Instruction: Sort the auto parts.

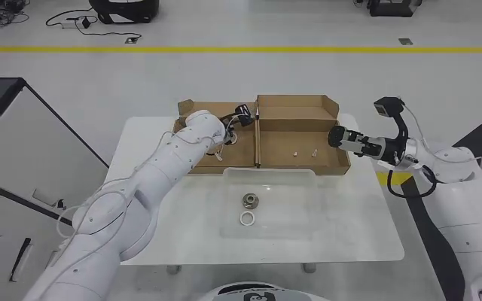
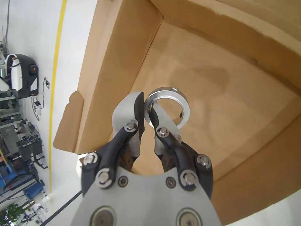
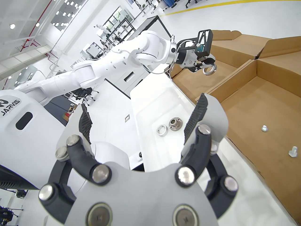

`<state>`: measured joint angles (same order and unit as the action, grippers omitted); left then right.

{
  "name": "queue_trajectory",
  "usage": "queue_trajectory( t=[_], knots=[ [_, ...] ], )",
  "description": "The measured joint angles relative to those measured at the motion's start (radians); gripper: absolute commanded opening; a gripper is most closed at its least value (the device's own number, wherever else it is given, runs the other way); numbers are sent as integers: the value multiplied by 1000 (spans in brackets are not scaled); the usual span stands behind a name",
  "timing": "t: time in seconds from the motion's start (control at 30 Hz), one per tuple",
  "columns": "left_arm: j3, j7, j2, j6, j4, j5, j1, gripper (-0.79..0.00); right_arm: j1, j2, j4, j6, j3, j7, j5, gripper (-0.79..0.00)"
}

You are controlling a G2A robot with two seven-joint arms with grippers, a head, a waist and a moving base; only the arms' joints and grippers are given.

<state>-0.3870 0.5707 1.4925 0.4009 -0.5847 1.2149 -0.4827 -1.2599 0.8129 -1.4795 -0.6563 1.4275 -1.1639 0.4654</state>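
Observation:
My left gripper [image 2: 147,109] is shut on a silver metal ring [image 2: 167,104], one finger inside the hole and one outside. It holds the ring just above the floor of the left cardboard box [image 1: 199,113]. The right wrist view shows that same ring [image 3: 209,69] hanging over that box. My right gripper [image 3: 143,109] stands open and holds nothing, at the right end of the right cardboard box [image 1: 301,120]. Two small bolts [image 1: 296,153] lie in that box. A flanged hub [image 1: 249,200] and another ring [image 1: 247,218] rest in the clear tray [image 1: 301,180].
The two open boxes stand side by side at the back of the white table [image 1: 361,226], flaps raised. The tray sits in front of them at the middle. Bare tabletop lies left and right of the tray.

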Motion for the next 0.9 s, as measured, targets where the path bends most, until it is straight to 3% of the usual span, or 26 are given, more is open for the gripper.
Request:
queue_trajectory(
  t=[0.57, 0.6, 0.63, 0.67, 0.9],
  knots=[
    [1, -46, 64, 48, 109, 5, -23, -773, 0, 0, 0, 0, 0, 0, 0, 0],
    [0, -48, 66, 49, 114, 6, -23, -480, 0, 0, 0, 0, 0, 0, 0, 0],
    [-1, -49, 68, 49, 119, 7, -22, -77, 0, 0, 0, 0, 0, 0, 0, 0],
    [-2, -51, 71, 50, 126, 8, -21, 0, 0, 0, 0, 0, 0, 0, 0, 0],
    [-38, -60, 82, 55, 129, -40, -1, 0, 0, 0, 0, 0, 0, 0, 0, 0]
  ],
)
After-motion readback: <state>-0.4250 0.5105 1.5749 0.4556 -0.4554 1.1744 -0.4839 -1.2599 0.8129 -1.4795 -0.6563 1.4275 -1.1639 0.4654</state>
